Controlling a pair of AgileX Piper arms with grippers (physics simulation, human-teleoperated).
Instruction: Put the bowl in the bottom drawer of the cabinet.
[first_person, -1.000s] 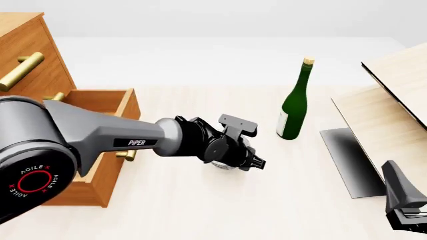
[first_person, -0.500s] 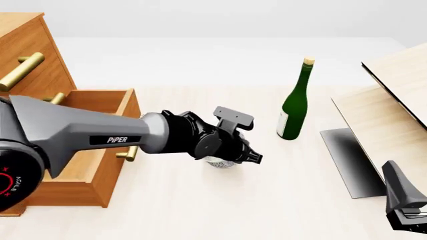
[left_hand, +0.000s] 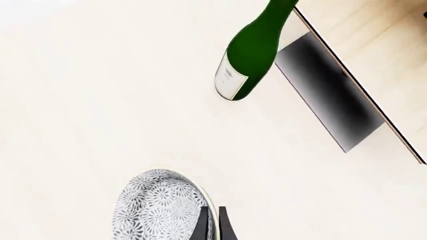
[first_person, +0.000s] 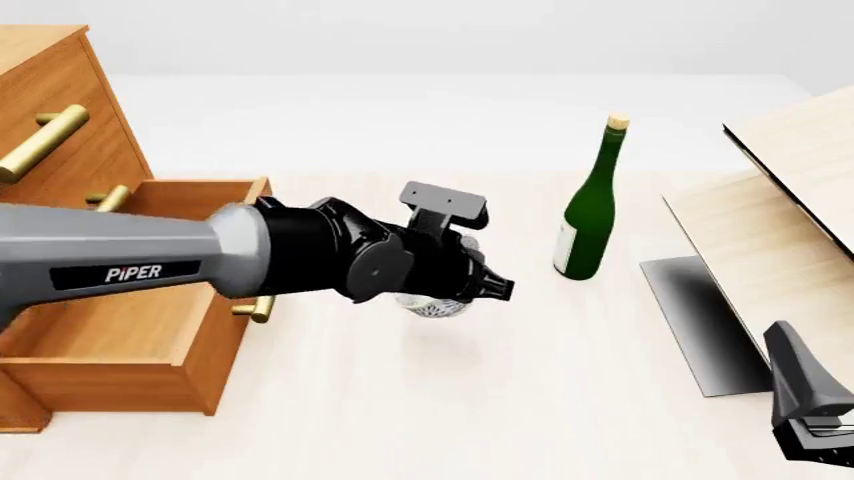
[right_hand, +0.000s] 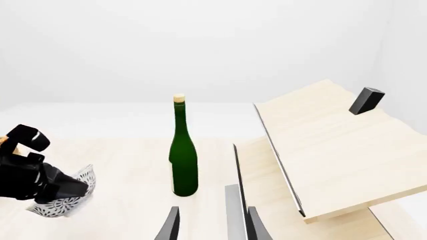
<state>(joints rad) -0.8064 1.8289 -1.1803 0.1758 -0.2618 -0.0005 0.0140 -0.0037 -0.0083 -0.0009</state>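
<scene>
Front view: my left hand (first_person: 497, 288) is clamped on the rim of the bowl (first_person: 438, 304), which hangs tilted just above the pale tabletop (first_person: 534, 400), between the green bottle (first_person: 589, 215) and the cabinet (first_person: 80, 140). The bottom drawer (first_person: 147, 320) stands pulled open on the far side of the bowl from the bottle, its brass handle (first_person: 254, 308) facing the bowl. My right hand (first_person: 811, 432) rests low, well away from the bottle, beside the pale wooden boards (first_person: 761, 230).

Left wrist view: my fingers (left_hand: 202, 226) pinch the rim of the speckled bowl (left_hand: 157, 207); the bottle (left_hand: 250, 55) stands beyond it, with the black panel (left_hand: 330, 90) of the boards just past the bottle.

Right wrist view: my right hand (right_hand: 208, 225) has its fingers apart around nothing. The bottle (right_hand: 182, 157) stands upright ahead; the bowl (right_hand: 67, 197) sits tilted in my left hand (right_hand: 70, 189), well apart from the bottle, and the boards (right_hand: 327, 145) rise on the bottle's other side.
</scene>
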